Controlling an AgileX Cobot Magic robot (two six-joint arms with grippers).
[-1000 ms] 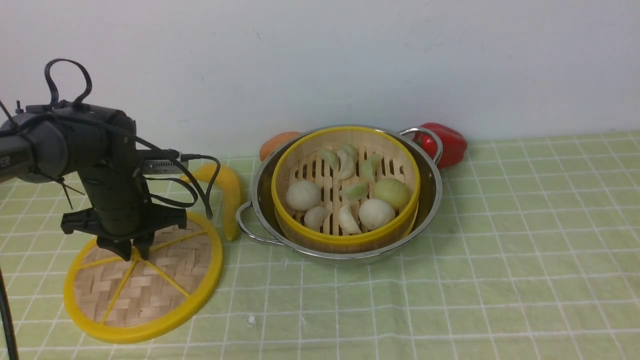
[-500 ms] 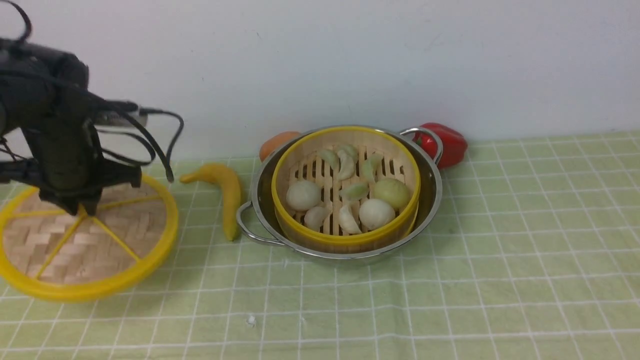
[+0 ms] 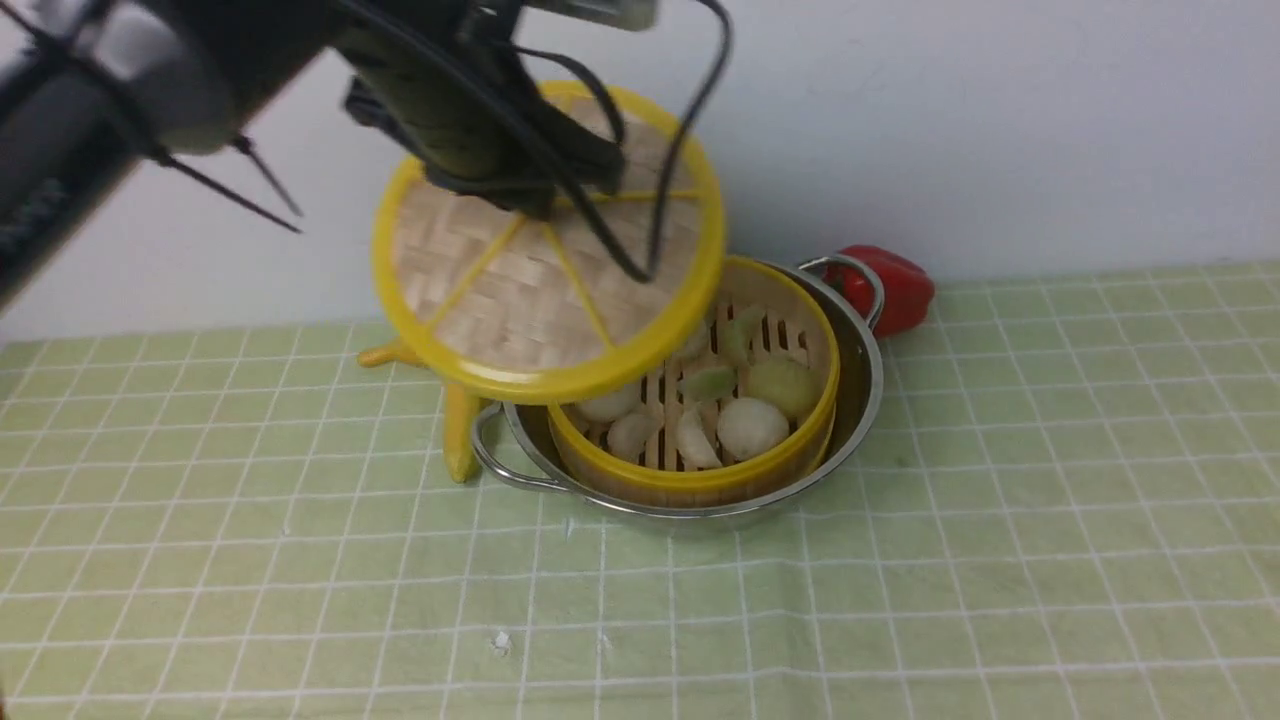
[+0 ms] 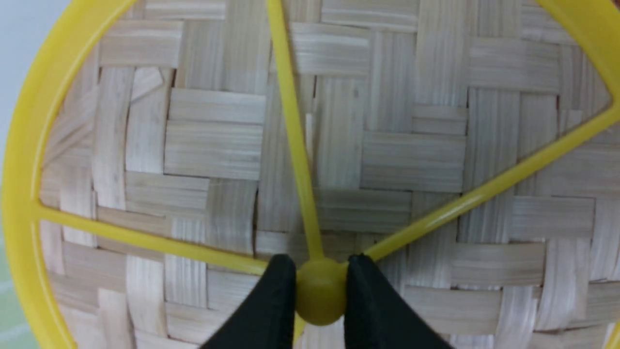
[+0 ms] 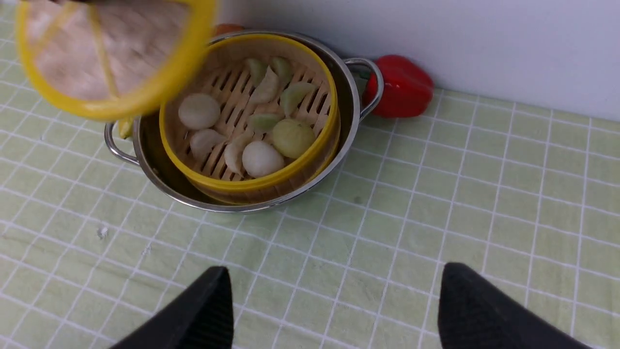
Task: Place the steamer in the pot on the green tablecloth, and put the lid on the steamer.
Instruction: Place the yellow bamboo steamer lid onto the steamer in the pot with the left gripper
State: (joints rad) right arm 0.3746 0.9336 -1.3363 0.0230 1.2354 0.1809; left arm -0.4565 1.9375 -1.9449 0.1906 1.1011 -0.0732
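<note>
- Lid (image 3: pixel 520 290) is held aloft and tilted, overlapping the left part of the steamer (image 3: pixel 700 480) in the front view.
- Its centre knob (image 4: pixel 319 295) is pinched by the left claw (image 4: pixel 319 265).
- That steamer is seated inside the pot (image 3: pixel 862 380) on the green tablecloth (image 3: pixel 1000 500).
- Nothing is held by the right claw (image 5: pixel 335 271), which is spread wide above the cloth.

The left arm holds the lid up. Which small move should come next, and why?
Probably shift the lid rightward until centred above the steamer: the left gripper pinches its centre knob, yet it covers only the steamer's left part.
</note>
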